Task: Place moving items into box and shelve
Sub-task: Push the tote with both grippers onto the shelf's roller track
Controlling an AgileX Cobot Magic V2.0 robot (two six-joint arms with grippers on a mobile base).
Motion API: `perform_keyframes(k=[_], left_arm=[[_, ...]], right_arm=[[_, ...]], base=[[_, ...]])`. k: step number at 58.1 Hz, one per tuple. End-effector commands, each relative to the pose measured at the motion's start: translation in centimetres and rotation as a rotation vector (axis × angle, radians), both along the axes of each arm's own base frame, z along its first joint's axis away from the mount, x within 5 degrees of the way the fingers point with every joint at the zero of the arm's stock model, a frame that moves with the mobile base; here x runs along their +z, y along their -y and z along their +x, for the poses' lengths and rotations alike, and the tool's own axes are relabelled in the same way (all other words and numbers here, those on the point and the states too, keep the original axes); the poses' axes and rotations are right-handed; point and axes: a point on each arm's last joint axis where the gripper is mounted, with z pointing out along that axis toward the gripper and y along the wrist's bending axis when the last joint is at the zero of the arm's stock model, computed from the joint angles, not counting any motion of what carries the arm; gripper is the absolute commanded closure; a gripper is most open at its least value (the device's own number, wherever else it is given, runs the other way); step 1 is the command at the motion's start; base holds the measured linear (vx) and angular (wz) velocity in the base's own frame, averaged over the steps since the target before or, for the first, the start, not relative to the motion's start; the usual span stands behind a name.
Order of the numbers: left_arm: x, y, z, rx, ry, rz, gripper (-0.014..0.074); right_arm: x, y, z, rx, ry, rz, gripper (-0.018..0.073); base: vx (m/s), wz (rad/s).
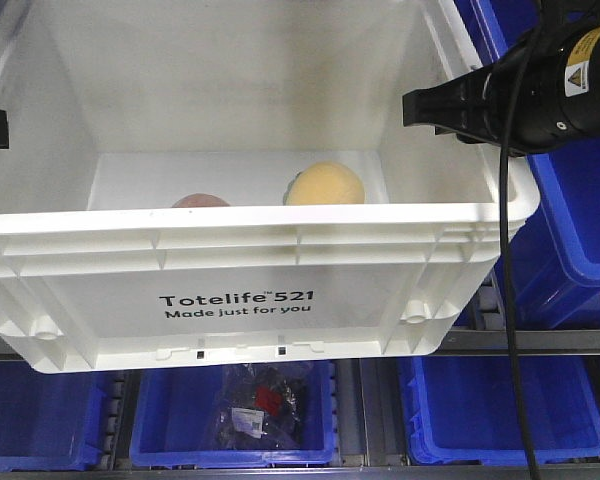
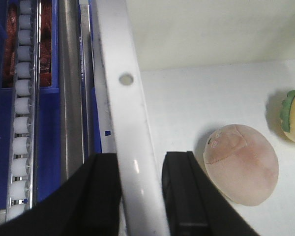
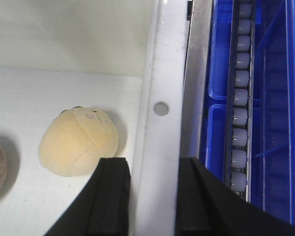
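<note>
Both fruits — yellow one (image 3: 78, 142), pink one (image 2: 241, 164) — lie inside the box (image 1: 280, 220); left tool (image 2: 140, 196) and right tool (image 3: 152, 196) straddle its rims — shelving remains.

Black right gripper (image 1: 420, 105), black cable (image 1: 508, 300), yellow warning label (image 1: 577, 78), matte black fingers (image 3: 110, 196)

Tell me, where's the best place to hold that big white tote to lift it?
By its thick side rims, one hand from each side. The tote is wide, and its rim is a narrow lip that the left hand and right hand already straddle.
</note>
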Motion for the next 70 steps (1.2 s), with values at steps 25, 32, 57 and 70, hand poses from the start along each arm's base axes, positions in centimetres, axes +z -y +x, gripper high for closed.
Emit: perform_keyframes(k=[25, 32, 57, 70], left_arm=[[3.0, 0.0, -0.3, -0.026, 0.222, -0.008, 0.0456], [3.1, 0.0, -0.3, -0.026, 0.229, -0.009, 0.0456], [1.4, 0.6, 4.7, -0.036, 0.287, 0.122, 0.0456], [-1.1, 1.2, 8.4, -0.062, 0.260, 0.211, 0.0456]], right_arm=[[3.2, 0.4, -0.1, 0.038, 0.204, 0.022, 0.0447], [3.2, 0.3, 0.0, 0.041, 0.211, 0.026, 0.0447], [1.4, -1.0, 2.9, 0.073, 0.247, -0.083, 0.0447], [-2.5, -2.9, 6.5, 0.029, 0.197, -0.108, 0.0445]], base=[[0.00, 0.00], [0.00, 0.00], [0.00, 0.00], [0.00, 0.00]])
